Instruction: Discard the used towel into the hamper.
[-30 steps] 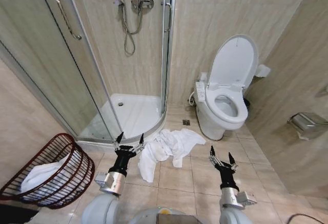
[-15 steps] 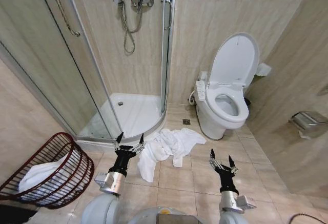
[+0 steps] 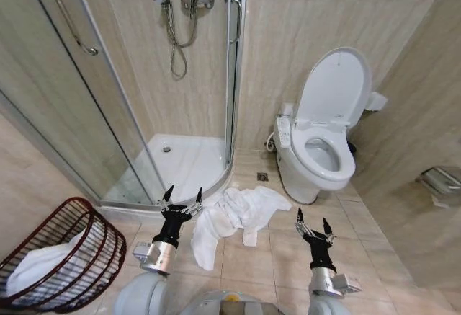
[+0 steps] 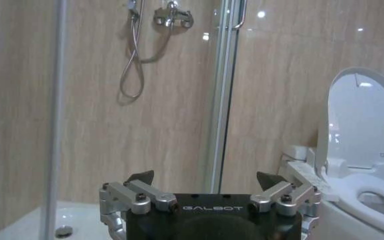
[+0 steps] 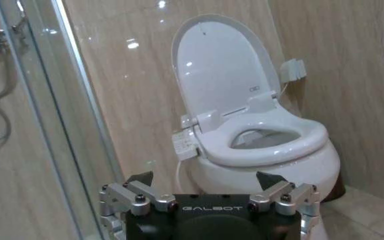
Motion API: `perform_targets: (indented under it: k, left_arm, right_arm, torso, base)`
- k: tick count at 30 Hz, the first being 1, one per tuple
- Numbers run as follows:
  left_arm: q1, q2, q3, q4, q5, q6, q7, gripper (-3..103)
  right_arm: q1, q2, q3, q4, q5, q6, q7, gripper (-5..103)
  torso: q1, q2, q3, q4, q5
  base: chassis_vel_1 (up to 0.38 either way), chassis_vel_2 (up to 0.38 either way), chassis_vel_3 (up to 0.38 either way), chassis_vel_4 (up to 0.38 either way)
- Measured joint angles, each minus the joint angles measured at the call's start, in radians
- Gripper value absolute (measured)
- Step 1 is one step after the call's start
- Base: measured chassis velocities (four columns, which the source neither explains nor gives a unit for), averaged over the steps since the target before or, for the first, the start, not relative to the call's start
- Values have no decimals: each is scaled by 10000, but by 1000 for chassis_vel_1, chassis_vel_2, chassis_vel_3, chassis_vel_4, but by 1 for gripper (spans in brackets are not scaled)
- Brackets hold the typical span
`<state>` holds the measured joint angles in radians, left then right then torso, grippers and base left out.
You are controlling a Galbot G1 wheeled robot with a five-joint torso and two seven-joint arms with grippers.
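A: Where is the used towel [image 3: 234, 218] lying?

B: It lies crumpled on the tiled floor [image 3: 274, 254], just in front of the curved edge of the shower tray [image 3: 184, 163]. One long end of the towel runs away from the tray toward the robot. The toilet [image 3: 320, 149], with its lid raised, stands near the towel, on the robot's right of it.

A: And the hamper [image 3: 61, 257]?

B: The hamper stands well apart from the towel, on the robot's left of it, beside the glass shower door [image 3: 79, 106]. It is a dark reddish-brown wire basket and it looks tilted. Some white cloth [image 3: 39, 268] is already inside it.

A: What does the left gripper [image 3: 181, 198] do?

B: It is raised just beside the towel, at the towel's left edge, and it points straight forward. Its fingers are spread apart and hold nothing. The left wrist view shows the same: the left gripper [image 4: 205, 179] has two dark fingertips [image 4: 140, 177] with a wide gap between them, and behind them are the shower hose [image 4: 133, 55] and the wall.

A: And the right gripper [image 3: 312, 223]?

B: It is near the towel on the towel's right side, over bare tiles, not touching it. Its fingers are spread too, and empty. In the right wrist view the right gripper [image 5: 205, 179] faces the toilet [image 5: 255, 135].
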<state>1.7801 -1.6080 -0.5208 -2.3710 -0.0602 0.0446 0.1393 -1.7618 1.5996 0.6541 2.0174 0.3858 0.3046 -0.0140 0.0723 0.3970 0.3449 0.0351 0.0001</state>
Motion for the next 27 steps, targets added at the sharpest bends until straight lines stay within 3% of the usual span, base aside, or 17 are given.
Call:
perform_targets:
  k: [6, 7, 9, 12, 13, 15, 22, 27]
  left_arm:
    - [-1, 0, 0, 0, 0, 0, 0, 100]
    - [0, -1, 0, 0, 0, 0, 0, 100]
    - [0, 0, 0, 0, 0, 0, 0, 100]
    - [2, 0, 0, 0, 0, 0, 0, 100]
    - [2, 0, 0, 0, 0, 0, 0, 100]
    - [2, 0, 0, 0, 0, 0, 1, 100]
    - [2, 0, 0, 0, 0, 0, 0, 100]
    - [2, 0, 0, 0, 0, 0, 1, 100]
  right_arm:
    - [229, -326, 267, -250, 394, -520, 69, 100]
    - [453, -600, 353, -282, 1282, -1228, 60, 100]
    - [598, -726, 376, -292, 1681, -1575, 50, 100]
    - [1302, -1206, 350, -428, 3184, -2762, 64, 100]
    - [1302, -1206, 350, -428, 3184, -2762, 64, 100]
    - [1664, -1393, 241, -407, 4390, -3747, 303, 100]
    - [2312, -1763, -198, -1184, 3736, -4058, 50, 100]
    - [2681, -1934, -794, -2368, 2694, -3729, -244, 100]
  torso:
    - [5, 8, 6, -4, 2]
    - [-7, -14, -9, -2, -1]
    - [-17, -35, -21, -2, 0]
    - [-85, -194, -103, 1, 0]
    - [-85, -194, -103, 1, 0]
    - [-121, -306, -176, 2, 1]
    - [-166, -420, -244, -2, -4]
    - [-253, -599, -336, 2, -1]
  base:
    - [-56, 36, 31, -52]
    - [0, 0, 0, 0]
    - [0, 0, 0, 0]
    - [0, 0, 0, 0]
    - [0, 0, 0, 0]
    - [0, 0, 0, 0]
    - [0, 0, 0, 0]
    - [7, 5, 2, 10]
